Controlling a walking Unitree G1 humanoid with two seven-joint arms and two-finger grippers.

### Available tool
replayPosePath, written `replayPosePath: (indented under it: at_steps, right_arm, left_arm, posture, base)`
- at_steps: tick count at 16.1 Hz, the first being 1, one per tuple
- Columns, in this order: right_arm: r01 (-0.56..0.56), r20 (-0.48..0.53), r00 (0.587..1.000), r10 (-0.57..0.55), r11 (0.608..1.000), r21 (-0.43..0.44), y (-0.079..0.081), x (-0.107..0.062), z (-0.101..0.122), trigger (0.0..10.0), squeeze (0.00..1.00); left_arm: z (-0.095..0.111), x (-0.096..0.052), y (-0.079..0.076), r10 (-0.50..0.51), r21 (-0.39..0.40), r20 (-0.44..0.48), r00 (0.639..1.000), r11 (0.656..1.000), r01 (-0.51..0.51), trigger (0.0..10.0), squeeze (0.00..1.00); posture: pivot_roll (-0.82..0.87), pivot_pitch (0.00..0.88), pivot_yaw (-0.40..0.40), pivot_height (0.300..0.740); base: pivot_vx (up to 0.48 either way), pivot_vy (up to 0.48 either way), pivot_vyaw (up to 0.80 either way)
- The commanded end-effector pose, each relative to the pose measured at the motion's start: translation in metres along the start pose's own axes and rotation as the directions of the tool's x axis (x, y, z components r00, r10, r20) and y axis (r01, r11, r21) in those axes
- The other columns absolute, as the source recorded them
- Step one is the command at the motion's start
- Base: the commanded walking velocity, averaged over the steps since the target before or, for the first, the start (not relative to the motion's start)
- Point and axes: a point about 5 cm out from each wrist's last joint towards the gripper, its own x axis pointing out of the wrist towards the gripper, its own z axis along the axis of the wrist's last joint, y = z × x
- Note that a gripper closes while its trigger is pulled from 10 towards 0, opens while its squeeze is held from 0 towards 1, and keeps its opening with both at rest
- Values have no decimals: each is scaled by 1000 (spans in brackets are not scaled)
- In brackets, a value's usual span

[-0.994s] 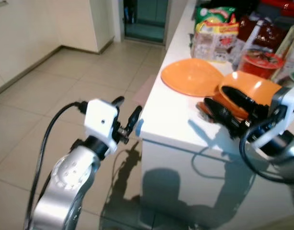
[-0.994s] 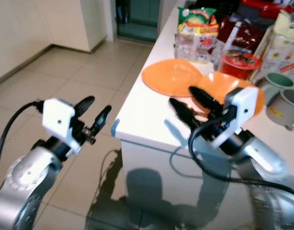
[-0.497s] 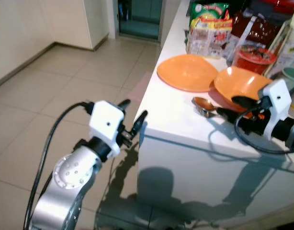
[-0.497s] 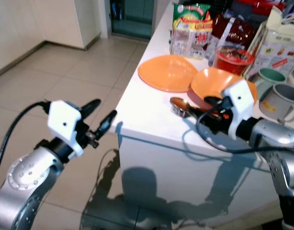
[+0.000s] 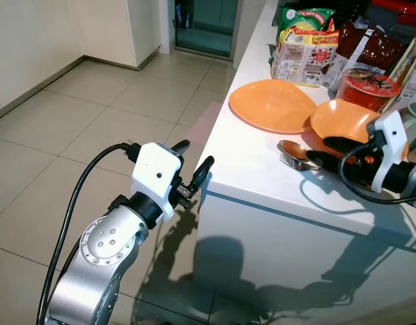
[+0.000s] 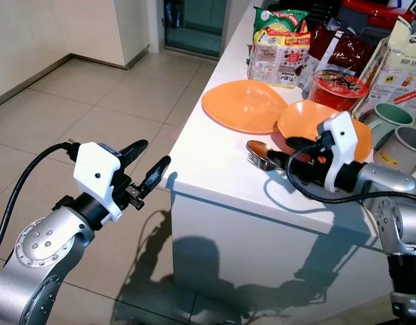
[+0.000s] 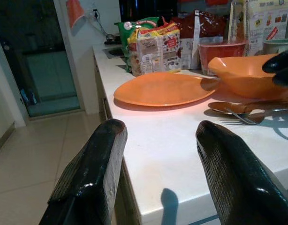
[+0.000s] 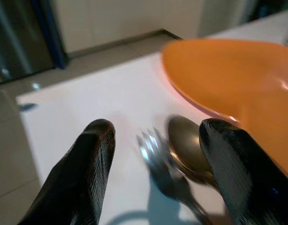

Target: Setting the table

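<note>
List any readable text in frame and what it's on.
"HUP SENG": on the cream carton at the counter's far end.
Green and yellow snack bag: printed, too blurred to read.
Dark red packet: no legible text.
Red noodle cup lid: markings illegible.

Fingers (image 8: pixel 90 168): yours, black, spread apart above the counter (image 8: pixel 102 101).
Fork (image 8: pixel 160 164): between your fingers, blurred.
Spoon (image 8: pixel 188 145): touching the fork, on its bowl side.
Bowl (image 8: pixel 238 77): orange, just beyond the spoon.
</note>
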Motion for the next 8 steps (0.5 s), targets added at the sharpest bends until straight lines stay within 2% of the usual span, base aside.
replayPosePath:
  at_steps: [1,2,4,6,8]
  right_arm:
    - [-65,57,996,66,998,-14,7,1,10,10000,0]
    - [-108,45,993,109,994,-24,15,5,8,10000,0]
    - [-77,-58,996,74,996,-48,23,18,-14,10000,0]
    - [-66,-94,994,60,996,-61,26,22,-25,10000,0]
    - [-2,-95,995,-5,997,-77,22,27,-31,10000,0]
  left_arm:
    - [0,1,-2,-9,7,8,1000,1000,9,10000,0]
    - [0,1,-3,-11,7,8,1000,1000,11,10000,0]
    - [0,3,-3,-18,9,6,1000,1000,18,10000,0]
    - [0,3,-3,-22,9,4,1000,1000,22,10000,0]
    - [-1,4,-6,-55,2,-6,998,998,55,10000,0]
  posture:
    - [58,12,-83,740]
    - [58,12,-83,740]
    - [58,11,-79,740]
    - [58,10,-74,740]
    - [58,10,-74,740]
  base:
    - [0,0,0]
    - [0,0,0]
    - [0,0,0]
    - [0,0,0]
    - [0,0,0]
